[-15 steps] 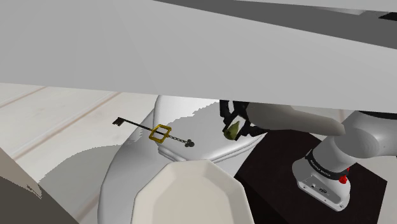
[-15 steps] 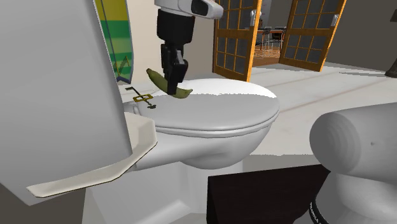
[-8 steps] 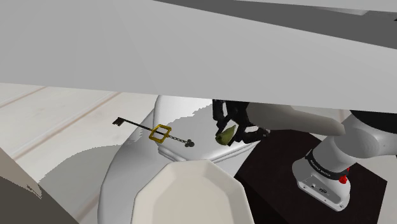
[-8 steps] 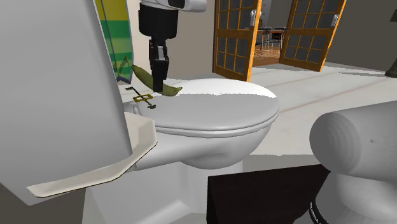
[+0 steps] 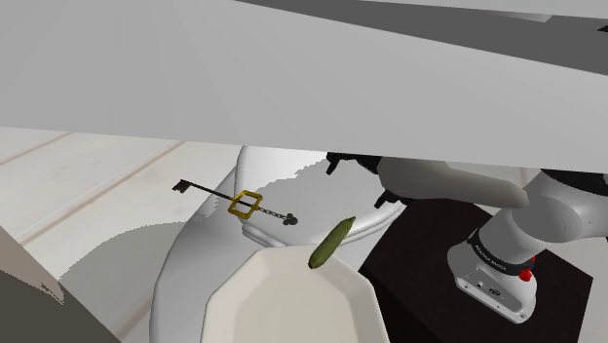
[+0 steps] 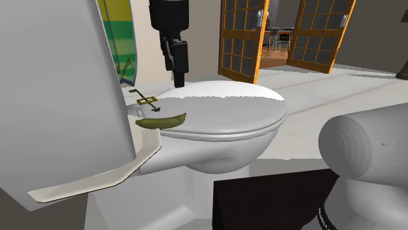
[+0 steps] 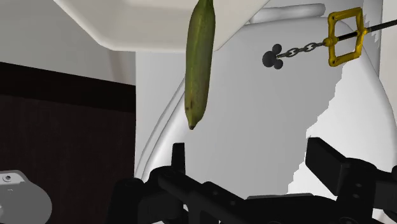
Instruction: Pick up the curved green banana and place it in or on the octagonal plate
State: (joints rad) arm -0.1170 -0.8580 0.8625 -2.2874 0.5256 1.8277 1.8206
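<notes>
The curved green banana (image 5: 331, 244) is free of the gripper. One end of it overlaps the far rim of the cream octagonal plate (image 5: 283, 297). In the second exterior view the banana (image 6: 161, 121) hangs or lies just over the plate's (image 6: 98, 180) edge beside the toilet lid; I cannot tell if it touches. My gripper (image 6: 178, 78) stands above and behind the banana, apart from it. In the wrist view the gripper (image 7: 251, 165) is open with nothing between its fingers. The banana (image 7: 200, 57) points lengthwise away from it, across the plate's (image 7: 127, 28) rim.
A key-shaped trinket with a gold square guard and chain (image 5: 244, 203) lies on the white toilet lid (image 6: 222, 117). A big grey slab (image 5: 292, 78) overhangs the arm. The black stand (image 5: 438, 253) is at the lower right. Wooden glazed doors (image 6: 245, 39) stand far behind.
The fingers opened and let go of the banana. It dropped from between them to the plate's rim. The gripper lifted a little.
</notes>
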